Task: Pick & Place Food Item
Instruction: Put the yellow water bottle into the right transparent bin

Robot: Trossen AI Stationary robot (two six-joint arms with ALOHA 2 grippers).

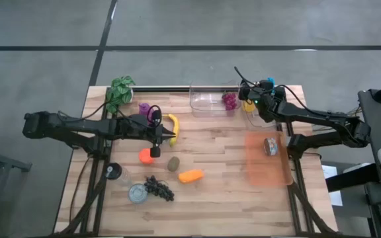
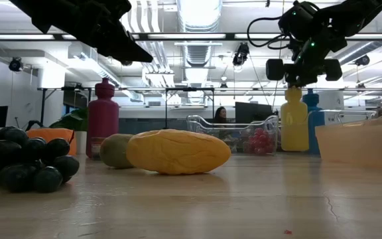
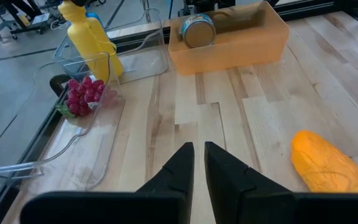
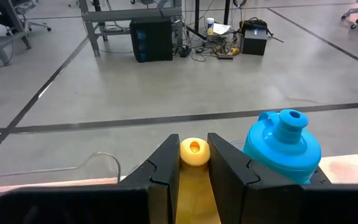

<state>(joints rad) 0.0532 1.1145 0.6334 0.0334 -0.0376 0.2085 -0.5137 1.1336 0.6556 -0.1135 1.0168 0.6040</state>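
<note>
your right gripper [image 4: 194,163] is at the yellow bottle's [image 2: 294,121] top at the table's [image 1: 223,198] one o'clock corner; your left gripper [image 3: 198,157], fingers nearly pressed together, hovers empty near centre.

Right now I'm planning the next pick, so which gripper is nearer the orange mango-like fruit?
Left. The left gripper hangs above the table, just beyond the orange fruit with a kiwi between. The right gripper is far off at the back edge, at the yellow bottle.
</note>
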